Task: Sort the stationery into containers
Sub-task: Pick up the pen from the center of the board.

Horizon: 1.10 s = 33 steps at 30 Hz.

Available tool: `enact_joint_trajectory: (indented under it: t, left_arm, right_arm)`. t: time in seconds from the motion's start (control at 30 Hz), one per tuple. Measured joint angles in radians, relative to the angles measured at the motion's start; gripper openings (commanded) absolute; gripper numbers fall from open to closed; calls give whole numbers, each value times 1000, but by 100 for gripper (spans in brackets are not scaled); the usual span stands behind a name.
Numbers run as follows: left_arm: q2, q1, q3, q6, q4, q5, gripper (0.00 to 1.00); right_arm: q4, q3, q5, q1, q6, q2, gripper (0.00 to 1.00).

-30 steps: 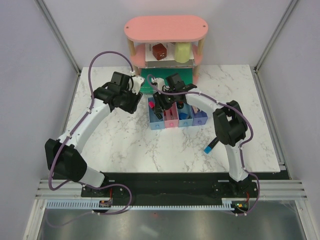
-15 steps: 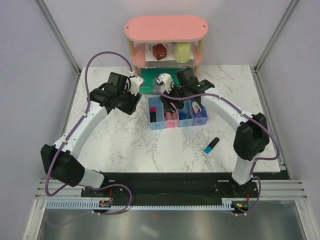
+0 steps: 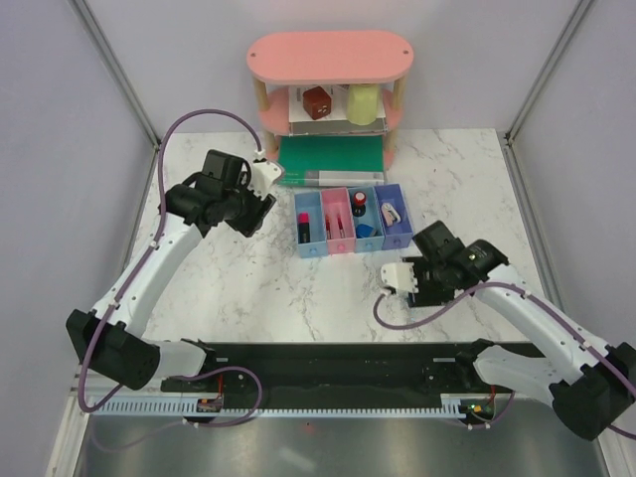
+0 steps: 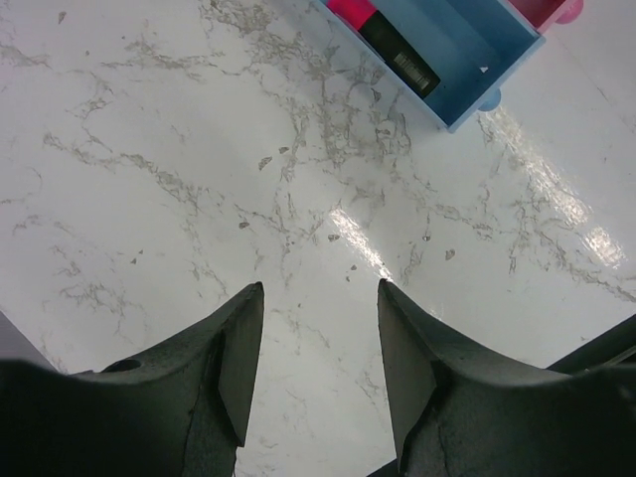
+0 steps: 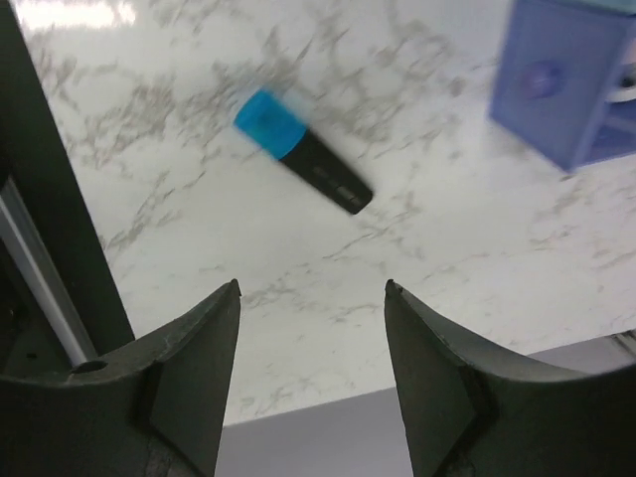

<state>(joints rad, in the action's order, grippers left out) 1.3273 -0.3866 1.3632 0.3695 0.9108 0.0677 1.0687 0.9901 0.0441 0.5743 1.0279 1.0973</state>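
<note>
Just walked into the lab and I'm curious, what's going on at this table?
A robot is sorting stationery into a row of four small plastic bins. Several pieces already lie inside, including a pink-ended black highlighter in the light blue bin. One stubby black highlighter with a blue end lies loose on the marble table; the right claw hangs open near it, not gripping. The left claw is open and empty over bare table near that bin.

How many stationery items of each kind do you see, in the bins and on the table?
Highlighters: 2 (pink-ended, blue-ended)
Red pens: 2
Small pieces: 3 (red-black, blue, beige-white)
Total: 7
</note>
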Motion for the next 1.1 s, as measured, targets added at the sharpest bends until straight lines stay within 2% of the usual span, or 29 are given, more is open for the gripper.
enact_joint_trajectory:
  t: [0.13, 0.33, 0.63, 1.1]
  left_arm:
    - [-13, 0, 0, 8, 14, 6, 57]
    - [-38, -1, 0, 12, 37, 10, 57]
    - [-77, -2, -23, 39, 54, -9, 57]
    - [-87, -2, -45, 68, 85, -45, 58]
  right_arm:
    - [27, -203, -63, 0, 116, -92, 67]
    - [-62, -330, -122, 0, 226, -77, 67]
    - [-260, -345, -124, 0, 327, 123, 64]
    - [-339, -326, -52, 1, 403, 261, 53]
